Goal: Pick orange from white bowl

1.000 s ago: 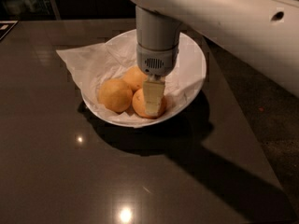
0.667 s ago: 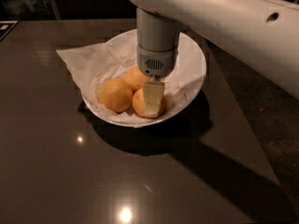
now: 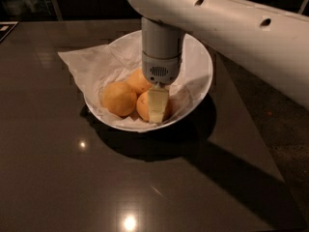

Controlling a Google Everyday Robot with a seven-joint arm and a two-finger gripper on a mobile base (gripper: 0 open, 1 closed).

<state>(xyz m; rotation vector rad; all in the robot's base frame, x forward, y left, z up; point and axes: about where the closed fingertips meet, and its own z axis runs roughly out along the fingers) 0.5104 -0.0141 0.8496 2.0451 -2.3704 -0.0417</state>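
Note:
The white bowl point(image 3: 203, 76), lined with crumpled white paper point(image 3: 83, 65), sits on the dark table. Three oranges lie in it. The deeper-coloured orange point(image 3: 143, 107) is at the front right. Two paler ones lie at the left point(image 3: 119, 98) and at the back point(image 3: 138, 80). My gripper point(image 3: 156, 111) points straight down into the bowl from the grey wrist point(image 3: 161, 57). It is down at the deeper orange, covers that orange's right half, and touches its front. All three oranges rest in the bowl.
The white arm point(image 3: 227, 23) reaches in from the upper right, above the bowl. The paper sticks out over the bowl's left rim. The dark glossy table point(image 3: 72, 178) spreads around the bowl, with its right edge point(image 3: 251, 144) close by and darker floor beyond.

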